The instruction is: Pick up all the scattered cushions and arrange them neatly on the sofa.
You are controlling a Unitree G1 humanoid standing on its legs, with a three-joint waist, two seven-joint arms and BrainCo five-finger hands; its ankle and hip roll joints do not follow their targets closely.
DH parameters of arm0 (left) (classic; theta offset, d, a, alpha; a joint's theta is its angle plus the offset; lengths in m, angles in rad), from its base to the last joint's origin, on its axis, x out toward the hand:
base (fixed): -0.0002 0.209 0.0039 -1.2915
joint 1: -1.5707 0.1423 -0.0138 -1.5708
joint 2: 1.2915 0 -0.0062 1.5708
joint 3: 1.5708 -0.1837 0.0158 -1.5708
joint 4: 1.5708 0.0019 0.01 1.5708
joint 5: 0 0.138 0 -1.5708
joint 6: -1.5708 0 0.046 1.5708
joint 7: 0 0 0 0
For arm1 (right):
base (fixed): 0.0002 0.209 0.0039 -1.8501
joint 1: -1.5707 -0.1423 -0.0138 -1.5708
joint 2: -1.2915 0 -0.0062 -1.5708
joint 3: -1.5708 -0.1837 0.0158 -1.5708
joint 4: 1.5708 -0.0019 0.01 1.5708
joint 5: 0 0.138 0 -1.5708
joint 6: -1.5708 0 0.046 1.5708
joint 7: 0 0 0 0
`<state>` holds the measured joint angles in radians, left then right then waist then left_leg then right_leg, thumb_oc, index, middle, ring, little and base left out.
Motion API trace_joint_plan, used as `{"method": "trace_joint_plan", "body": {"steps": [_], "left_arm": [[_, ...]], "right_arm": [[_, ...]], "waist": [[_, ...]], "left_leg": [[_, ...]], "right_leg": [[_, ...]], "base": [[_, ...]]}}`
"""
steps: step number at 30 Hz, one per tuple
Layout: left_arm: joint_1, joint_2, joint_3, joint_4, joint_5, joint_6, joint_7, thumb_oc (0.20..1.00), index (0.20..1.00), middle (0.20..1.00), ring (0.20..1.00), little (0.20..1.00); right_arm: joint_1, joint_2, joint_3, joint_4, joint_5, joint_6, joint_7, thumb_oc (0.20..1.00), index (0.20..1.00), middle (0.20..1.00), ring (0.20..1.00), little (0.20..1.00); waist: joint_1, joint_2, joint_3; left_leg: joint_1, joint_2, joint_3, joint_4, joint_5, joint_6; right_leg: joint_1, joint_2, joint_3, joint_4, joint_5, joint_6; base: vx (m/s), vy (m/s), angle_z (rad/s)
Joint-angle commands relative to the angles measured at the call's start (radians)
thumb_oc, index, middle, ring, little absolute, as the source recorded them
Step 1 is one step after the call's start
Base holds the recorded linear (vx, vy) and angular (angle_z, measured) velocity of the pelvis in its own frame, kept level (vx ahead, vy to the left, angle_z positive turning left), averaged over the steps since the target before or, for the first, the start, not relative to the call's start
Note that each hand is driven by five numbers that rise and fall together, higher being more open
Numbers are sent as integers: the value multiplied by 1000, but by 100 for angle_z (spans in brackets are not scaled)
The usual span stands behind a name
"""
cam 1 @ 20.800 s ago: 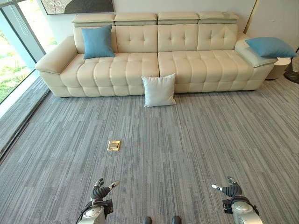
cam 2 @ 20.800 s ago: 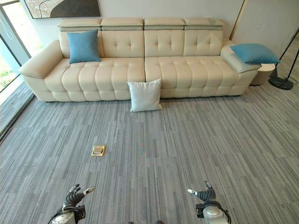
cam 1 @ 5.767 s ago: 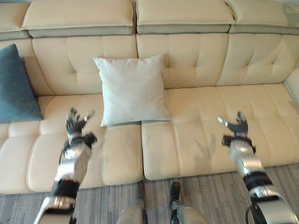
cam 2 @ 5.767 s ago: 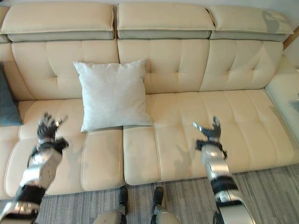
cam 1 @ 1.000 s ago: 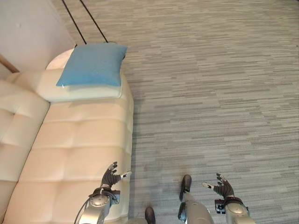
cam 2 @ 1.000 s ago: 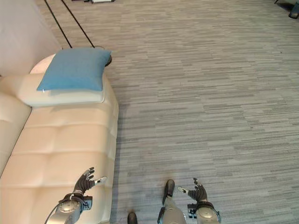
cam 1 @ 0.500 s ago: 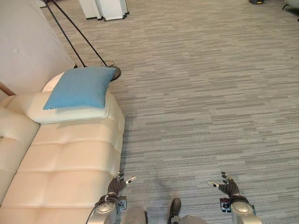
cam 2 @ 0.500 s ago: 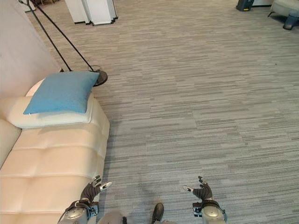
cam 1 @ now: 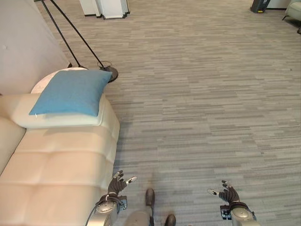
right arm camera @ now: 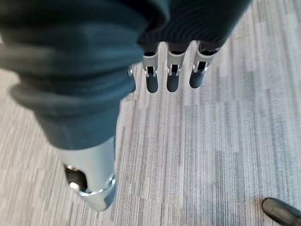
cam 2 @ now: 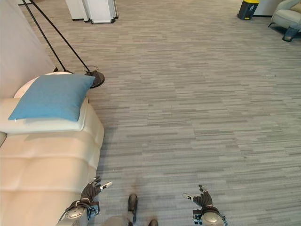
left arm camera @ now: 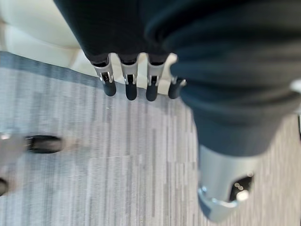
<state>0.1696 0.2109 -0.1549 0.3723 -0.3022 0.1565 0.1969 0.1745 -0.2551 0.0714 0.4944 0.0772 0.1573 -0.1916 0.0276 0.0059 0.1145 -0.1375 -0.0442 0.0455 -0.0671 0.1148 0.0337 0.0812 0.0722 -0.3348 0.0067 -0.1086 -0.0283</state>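
Observation:
A blue cushion (cam 1: 69, 92) lies flat on the cream sofa's right armrest (cam 1: 56, 121), at the far left in the eye views. My left hand (cam 1: 115, 184) hangs low by the sofa's front corner, open and holding nothing, its fingers (left arm camera: 128, 84) straight over the carpet. Over bare carpet at the lower right, my right hand (cam 1: 227, 194) is open too, with its fingers (right arm camera: 171, 77) spread and nothing in it. Both hands are far from the cushion.
A round white side table (cam 1: 45, 81) sits behind the armrest against the wall. A floor lamp's slanted black poles and round base (cam 1: 110, 74) stand just beyond it. Grey striped carpet (cam 1: 211, 94) stretches wide to the right. White cabinets (cam 1: 104, 8) stand far back.
The view has swung further right and the sofa end has slid toward the left edge. Both hands stay low and open.

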Motion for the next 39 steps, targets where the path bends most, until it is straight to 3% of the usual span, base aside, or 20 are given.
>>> {"method": "trace_joint_plan", "body": {"steps": [1, 3, 4, 7, 9, 11, 13, 15, 18, 21, 23, 24, 26, 28, 30, 34, 35, 36, 37, 39], "left_arm": [[-10, 70, 26, -53, 20, -21, 17, 1000, 1000, 1000, 1000, 1000], [-16, 84, 23, -61, 26, -18, 19, 1000, 1000, 1000, 1000, 1000], [-15, 89, 22, -60, 32, -18, 15, 1000, 1000, 1000, 1000, 1000], [-20, 90, 23, -64, 25, -21, 15, 1000, 1000, 1000, 1000, 1000], [-24, 89, 27, -59, 22, -20, 6, 1000, 1000, 1000, 1000, 1000], [-23, 91, 27, -59, 23, -20, 3, 1000, 1000, 1000, 1000, 1000], [-26, 91, 31, -58, 35, -20, -5, 1000, 1000, 1000, 1000, 1000], [-24, 95, 39, -55, 59, -25, -18, 1000, 1000, 1000, 1000, 1000], [-17, 88, 37, -53, 66, -29, -26, 1000, 1000, 1000, 1000, 1000], [-4, 74, 33, -48, 70, -22, -33, 1000, 1000, 1000, 1000, 1000], [-14, 55, 29, -23, 33, -22, -30, 1000, 1000, 1000, 1000, 1000], [-15, 55, 29, -23, 33, -22, -30, 1000, 1000, 1000, 1000, 1000], [-30, 51, 22, -4, 8, -28, -34, 1000, 1000, 1000, 1000, 1000], [-37, 57, 20, -3, 5, -25, -38, 1000, 1000, 1000, 1000, 1000], [-43, 53, 24, -2, -3, -21, -37, 1000, 1000, 1000, 1000, 1000], [-23, 48, 29, -11, -6, -18, -39, 1000, 1000, 1000, 1000, 1000], [-19, 46, 27, -11, -4, -18, -38, 1000, 1000, 1000, 1000, 1000], [-9, 40, 29, -16, 0, -16, -31, 1000, 1000, 1000, 1000, 1000], [-8, 40, 31, -16, 2, -14, -28, 1000, 1000, 1000, 1000, 1000], [-8, 44, 39, -14, 16, -14, -23, 1000, 1000, 1000, 1000, 1000]], "right_arm": [[-21, 0, 3, -65, -14, -21, 12, 1000, 1000, 1000, 1000, 1000], [-25, 2, 6, -64, -18, -17, 13, 1000, 1000, 1000, 1000, 1000], [-18, 10, 1, -58, -12, -15, 11, 1000, 1000, 1000, 1000, 1000], [-14, 9, -4, -50, -4, -15, 8, 1000, 1000, 1000, 1000, 1000], [-10, 11, -21, -49, 15, -15, 3, 1000, 1000, 1000, 1000, 1000], [-9, 9, -25, -52, 20, -13, 0, 1000, 1000, 1000, 1000, 1000], [-4, 9, -37, -55, 24, -14, -5, 1000, 1000, 1000, 1000, 1000], [14, 10, -56, -62, 18, -13, -5, 1000, 1000, 1000, 1000, 1000], [26, 9, -67, -59, 14, -12, -4, 1000, 1000, 1000, 1000, 1000], [53, 8, -82, -45, 29, -16, 1, 1000, 1000, 1000, 1000, 1000], [29, -15, -77, -2, 32, -23, 1, 1000, 1000, 1000, 1000, 1000], [28, -15, -77, -1, 33, -23, 1, 1000, 1000, 1000, 1000, 1000], [10, -33, -82, 9, 85, -49, 4, 1000, 1000, 1000, 1000, 1000], [1, -44, -78, 24, 78, -39, 2, 1000, 1000, 1000, 1000, 1000], [-8, -51, -76, 35, 71, -31, -3, 1000, 1000, 1000, 1000, 1000], [-2, -49, -82, 21, 71, -21, 1, 1000, 1000, 1000, 1000, 1000], [1, -50, -78, 19, 64, -20, 0, 1000, 1000, 1000, 1000, 1000], [5, -46, -68, 17, 49, -16, 0, 1000, 1000, 1000, 1000, 1000], [5, -47, -64, 17, 40, -13, -3, 1000, 1000, 1000, 1000, 1000], [5, -48, -55, 25, 28, -11, -4, 1000, 1000, 1000, 1000, 1000]], "waist": [[2, -49, 22], [-10, -50, 51], [-20, -42, 67], [-17, -26, 89], [-19, -6, 115], [-19, -3, 121], [-24, -9, 125], [-31, -21, 120], [-40, -19, 107], [-58, -14, 66], [-62, 10, 42], [-63, 8, 41], [-51, -3, 54], [-39, -17, 62], [-29, -25, 66], [-16, -46, 74], [-15, -40, 69], [-8, -29, 68], [-6, -26, 67], [-4, -23, 71]], "left_leg": [[56, -26, 3, -20, -91, 4], [97, -42, 16, -20, -119, 33], [127, -42, 8, -20, -145, 44], [151, -30, 11, -20, -156, 43], [199, -16, 16, -20, -182, 35], [211, -11, 16, -20, -189, 30], [238, -9, 21, -20, -209, 15], [290, -13, 13, -20, -243, -3], [336, -9, -3, -20, -270, -10], [409, 15, -34, -8, -306, -16], [376, 63, -33, 179, -197, -58], [372, 61, -34, 182, -197, -57], [231, 68, -27, 462, -83, -84], [182, 85, 13, 513, -83, -80], [138, 110, 66, 467, -131, -74], [97, 88, 87, 304, -204, -50], [92, 89, 74, 211, -199, -61], [48, 92, 71, 69, -95, -88], [30, 89, 69, 5, -51, -97], [-45, 87, 107, -20, -43, -116]], "right_leg": [[-39, -225, 85, 341, 30, 155], [-110, -271, 94, 505, 132, 171], [-165, -262, 124, 567, 134, 157], [-252, -222, 151, 543, 85, 137], [-296, -197, 133, 363, 74, 132], [-297, -184, 144, 285, 91, 139], [-302, -153, 168, 40, 160, 167], [-321, -145, 174, -94, 189, 202], [-324, -134, 191, -94, 196, 206], [-270, -112, 210, -94, 219, 179], [-217, -84, 188, -56, 186, 140], [-219, -87, 189, -58, 188, 140], [-134, -87, 148, -89, 151, 104], [-101, -91, 122, -94, 114, 89], [-69, -104, 97, -94, 77, 89], [-39, -140, 51, -94, 53, 97], [-31, -139, 41, -94, 36, 100], [-3, -137, 5, -94, 15, 97], [14, -137, -12, -94, 5, 93], [38, -137, -44, -94, -11, 90]], "base": [[229, 241, -21], [305, 261, -17], [284, 183, 4], [228, 91, 32], [265, 16, 2], [225, -34, -27], [334, -108, -2], [453, -149, 2], [404, -119, 2], [658, -250, 50], [664, -305, 44], [341, -195, 14], [352, -273, 5], [331, -249, 33], [305, -155, 60], [234, -30, 62], [361, 34, 68], [389, 51, 66], [355, 77, 72], [217, 86, 97]]}}
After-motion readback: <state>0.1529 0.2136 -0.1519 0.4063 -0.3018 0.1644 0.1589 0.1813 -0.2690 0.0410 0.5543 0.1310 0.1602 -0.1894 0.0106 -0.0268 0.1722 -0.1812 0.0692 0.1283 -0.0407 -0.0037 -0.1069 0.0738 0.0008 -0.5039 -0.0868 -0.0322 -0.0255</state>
